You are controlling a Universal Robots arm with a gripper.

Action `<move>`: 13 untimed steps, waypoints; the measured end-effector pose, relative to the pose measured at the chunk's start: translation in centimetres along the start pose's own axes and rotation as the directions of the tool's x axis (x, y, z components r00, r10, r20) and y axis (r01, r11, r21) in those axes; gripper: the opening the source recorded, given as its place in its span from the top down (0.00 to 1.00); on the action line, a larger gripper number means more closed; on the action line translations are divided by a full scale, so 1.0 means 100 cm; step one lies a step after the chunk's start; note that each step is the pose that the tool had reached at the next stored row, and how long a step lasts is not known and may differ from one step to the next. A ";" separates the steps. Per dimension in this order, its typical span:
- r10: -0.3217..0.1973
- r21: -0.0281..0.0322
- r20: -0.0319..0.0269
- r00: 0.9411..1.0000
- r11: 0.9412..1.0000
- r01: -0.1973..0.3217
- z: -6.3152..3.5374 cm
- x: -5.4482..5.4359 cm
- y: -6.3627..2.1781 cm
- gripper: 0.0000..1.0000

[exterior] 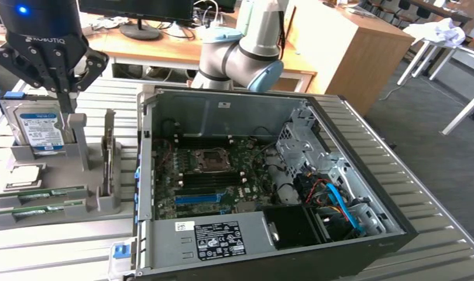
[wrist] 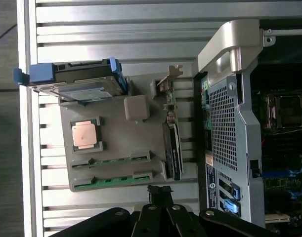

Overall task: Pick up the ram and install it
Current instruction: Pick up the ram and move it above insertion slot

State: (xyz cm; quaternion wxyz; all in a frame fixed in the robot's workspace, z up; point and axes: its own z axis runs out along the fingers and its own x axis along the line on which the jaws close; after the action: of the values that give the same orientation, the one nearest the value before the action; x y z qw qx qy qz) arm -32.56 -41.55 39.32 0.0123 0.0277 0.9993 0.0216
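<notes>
The jaws are pressed together on nothing, and the gripper (exterior: 65, 100) (wrist: 159, 190) hangs over the grey holder (exterior: 104, 205). At the holder's end away from its hard drive (exterior: 40, 130), the ram (exterior: 43, 193) (wrist: 111, 161) sits on edge: two green sticks side by side. Their long axis runs along the holder's edge, with one end toward the open computer case (exterior: 221, 111) beside the holder. Everything stands on a slatted metal table (exterior: 57, 246), with wooden desks (exterior: 354, 41) and grey carpet (exterior: 440, 175) beyond.

Black gripper (wrist: 159, 190); well below its fingertips, the green ram (wrist: 112, 179) sits in a grey holder (wrist: 116, 133). Farther off, a seemingly coppery processor (wrist: 85, 134) and a blue-framed hard drive (wrist: 84, 89).
</notes>
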 end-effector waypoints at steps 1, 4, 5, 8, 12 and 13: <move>-0.007 0.000 0.000 1.000 1.000 0.007 0.0000 0.000 0.0000 0.90; -0.036 -0.001 -0.002 0.999 0.999 0.036 0.0000 0.000 0.0000 0.90; -0.047 -0.001 -0.002 0.999 0.999 0.047 0.0000 0.000 0.0000 0.90; -0.084 -0.002 -0.004 0.996 0.996 0.084 0.0000 0.000 0.0000 0.90; -0.138 -0.004 -0.006 0.990 0.990 0.137 0.0001 0.000 0.0000 0.90; -0.152 -0.004 -0.006 0.988 0.988 0.152 0.0001 0.000 0.0000 0.90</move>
State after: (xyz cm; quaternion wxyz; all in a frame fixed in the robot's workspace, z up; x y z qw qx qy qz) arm -32.56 -41.55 39.31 0.0107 -0.0484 0.9985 0.0225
